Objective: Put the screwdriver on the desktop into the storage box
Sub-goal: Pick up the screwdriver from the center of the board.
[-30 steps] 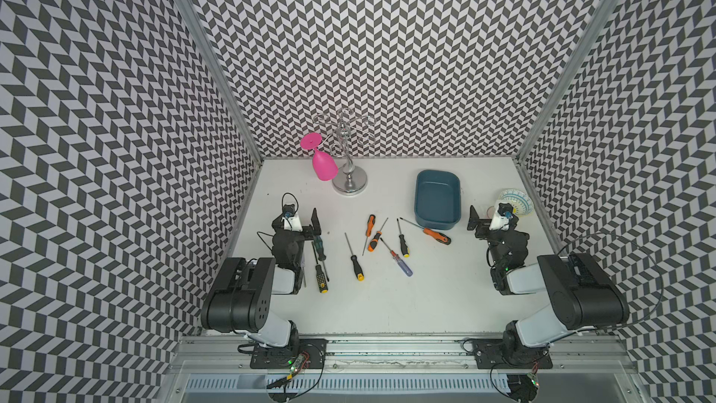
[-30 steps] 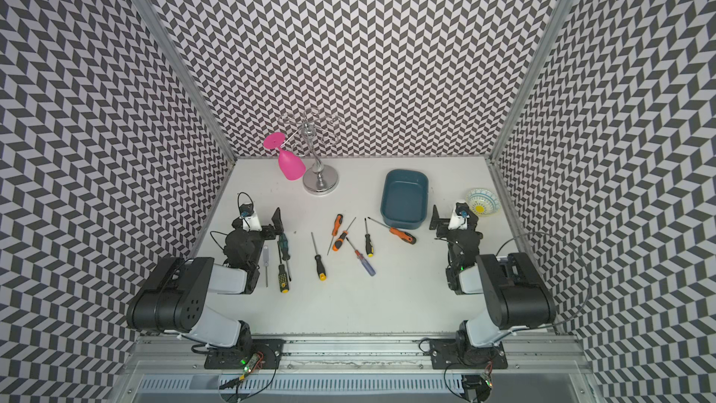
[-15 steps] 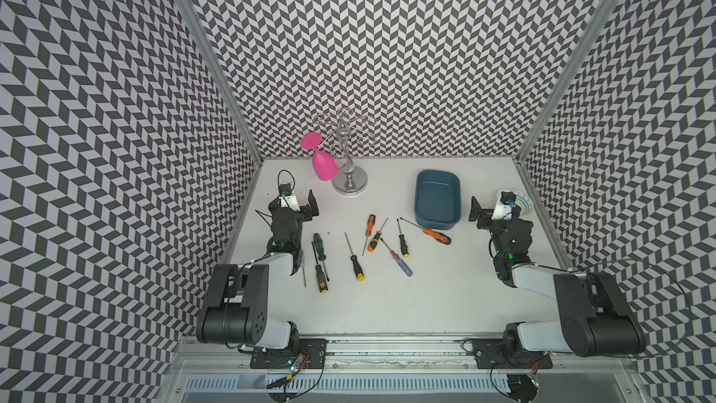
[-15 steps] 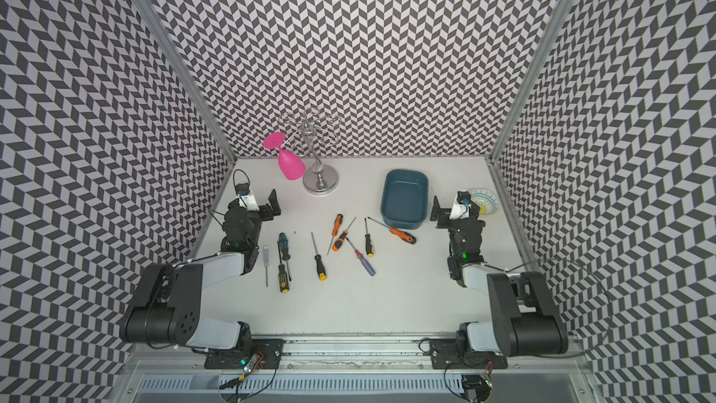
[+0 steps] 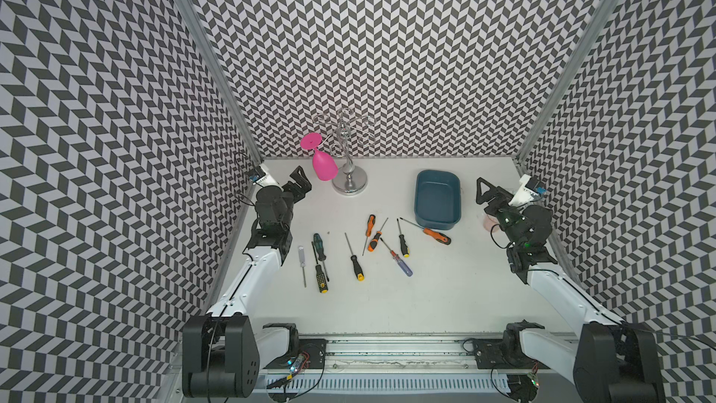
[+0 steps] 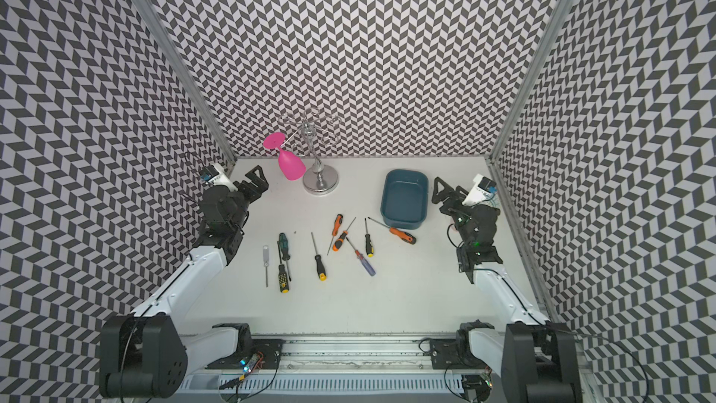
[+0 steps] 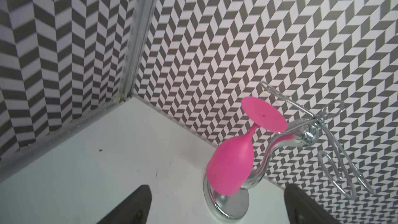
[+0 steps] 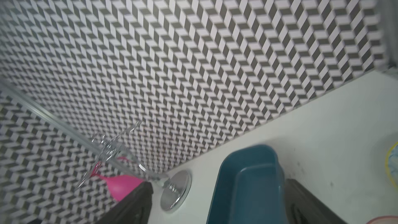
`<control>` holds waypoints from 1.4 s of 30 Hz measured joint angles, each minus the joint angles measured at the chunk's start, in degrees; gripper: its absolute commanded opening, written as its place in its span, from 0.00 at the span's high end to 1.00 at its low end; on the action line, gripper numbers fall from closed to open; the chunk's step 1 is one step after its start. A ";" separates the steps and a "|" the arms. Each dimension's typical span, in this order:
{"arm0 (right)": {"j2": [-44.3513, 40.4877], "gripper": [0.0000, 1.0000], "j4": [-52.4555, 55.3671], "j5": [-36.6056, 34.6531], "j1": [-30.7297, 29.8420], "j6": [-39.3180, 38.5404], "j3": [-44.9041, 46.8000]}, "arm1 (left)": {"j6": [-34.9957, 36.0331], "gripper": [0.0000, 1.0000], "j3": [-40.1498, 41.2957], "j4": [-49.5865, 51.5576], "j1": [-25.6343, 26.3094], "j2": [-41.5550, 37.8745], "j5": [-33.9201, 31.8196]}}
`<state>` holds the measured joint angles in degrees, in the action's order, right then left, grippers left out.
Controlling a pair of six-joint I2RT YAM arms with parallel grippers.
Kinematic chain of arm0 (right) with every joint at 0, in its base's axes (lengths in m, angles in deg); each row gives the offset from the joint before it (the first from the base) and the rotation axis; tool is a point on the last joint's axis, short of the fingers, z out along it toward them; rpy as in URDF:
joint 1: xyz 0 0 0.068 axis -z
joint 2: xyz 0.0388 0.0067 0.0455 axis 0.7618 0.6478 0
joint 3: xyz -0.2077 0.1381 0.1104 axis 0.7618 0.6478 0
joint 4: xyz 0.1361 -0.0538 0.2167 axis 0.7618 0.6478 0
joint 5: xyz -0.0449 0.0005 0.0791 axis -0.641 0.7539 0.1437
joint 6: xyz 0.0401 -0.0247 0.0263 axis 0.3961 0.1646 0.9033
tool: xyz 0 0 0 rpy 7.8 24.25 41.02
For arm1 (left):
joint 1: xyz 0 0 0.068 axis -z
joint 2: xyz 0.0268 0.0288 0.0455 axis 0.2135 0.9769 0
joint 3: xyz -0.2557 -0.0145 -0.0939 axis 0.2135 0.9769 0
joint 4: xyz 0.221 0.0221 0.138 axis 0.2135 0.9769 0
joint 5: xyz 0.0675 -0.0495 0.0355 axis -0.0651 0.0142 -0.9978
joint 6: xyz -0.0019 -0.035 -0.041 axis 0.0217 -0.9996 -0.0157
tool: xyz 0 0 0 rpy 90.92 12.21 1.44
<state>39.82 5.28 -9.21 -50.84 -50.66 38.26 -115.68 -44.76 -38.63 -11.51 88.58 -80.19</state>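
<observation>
Pre-grasp: left gripper (image 5: 301, 183), right gripper (image 5: 491, 192) gaped wide, held nothing. Next: pinch orange-handled steel screwdriver (image 5: 428, 231) beside empty dark teal plastic storage box (image 5: 437, 223).

Bowl (image 8: 393, 164) cut off at view edge; storage box (image 8: 226, 182) partly cropped.

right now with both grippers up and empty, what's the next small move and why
Probably lower the right gripper toward the orange-handled screwdriver. It lies on the desktop close beside the storage box, which has nothing in it, and that gripper is open, holds nothing, and is on the same side.
</observation>
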 measured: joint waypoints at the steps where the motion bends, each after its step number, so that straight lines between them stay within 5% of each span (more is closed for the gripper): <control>1: 0.46 0.11 3.06 1.77 -0.42 -0.09 -1.81 | -1.22 0.04 0.00 2.64 0.02 -0.44 1.51; 4: 1.77 0.16 11.63 5.46 -2.51 -1.57 -8.35 | -3.58 0.10 0.04 10.01 0.92 -2.12 5.16; 9: 1.88 0.30 19.87 7.32 -8.70 -5.05 -10.43 | -4.70 0.35 5.27 16.09 5.14 -8.61 10.56; 11: 2.73 0.35 23.74 6.47 -12.85 -6.82 -10.34 | -4.87 0.35 8.66 17.46 7.45 -11.34 12.11; 15: 6.82 0.33 29.86 3.85 -21.24 -10.23 -10.29 | -4.61 0.19 12.96 20.74 11.91 -13.77 14.62; 21: 13.42 0.33 35.52 -0.17 -29.33 -12.72 -10.54 | -4.28 0.20 15.06 22.95 15.72 -14.67 16.17; 29: 24.72 0.33 39.41 -1.66 -34.27 -13.46 -16.65 | -7.28 0.26 19.54 22.80 22.45 -16.52 14.58; 30: 25.79 0.46 39.82 -1.73 -34.73 -13.51 -17.42 | -7.69 0.26 20.15 22.80 22.97 -16.72 14.38; 33: 28.96 0.52 41.22 -5.62 -35.93 -14.23 -19.89 | -8.81 0.26 21.92 22.86 23.65 -17.77 13.70; 42: 35.95 0.57 45.97 -13.03 -38.03 -14.69 -24.74 | -9.68 0.26 22.86 23.41 23.69 -19.43 12.87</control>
<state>75.78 51.25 -22.23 -88.87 -65.35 13.52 -125.37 -21.90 -15.22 12.18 69.15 -67.32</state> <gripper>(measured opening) 0.447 0.737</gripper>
